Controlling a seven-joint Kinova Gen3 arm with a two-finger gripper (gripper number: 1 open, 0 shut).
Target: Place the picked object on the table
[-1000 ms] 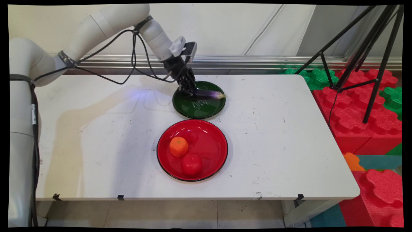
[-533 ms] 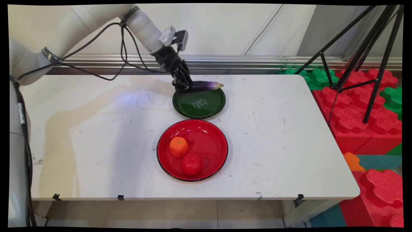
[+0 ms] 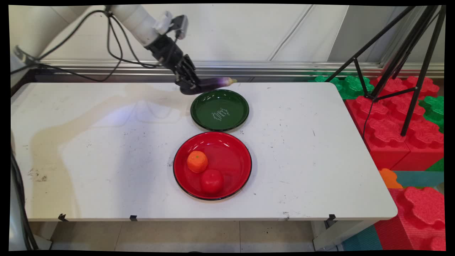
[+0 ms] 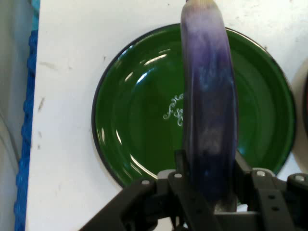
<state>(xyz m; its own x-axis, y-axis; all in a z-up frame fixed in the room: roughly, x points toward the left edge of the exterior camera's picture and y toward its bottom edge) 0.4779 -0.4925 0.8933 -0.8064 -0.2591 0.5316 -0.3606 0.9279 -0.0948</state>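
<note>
sitting on a scuffed white table (image 3: 106, 149) by a pale wall, red and green foam blocks (image 3: 398, 117) and a tripod (image 3: 408, 64) at right. gripper (image 3: 187, 84) clamps a glossy purple eggplant (image 3: 209, 83) at its dark end, held in air over the far rim of the round green plate (image 3: 219, 111). red plate (image 3: 227, 156) holds an orange (image 3: 197, 161) and a tomato (image 3: 212, 181).
</note>
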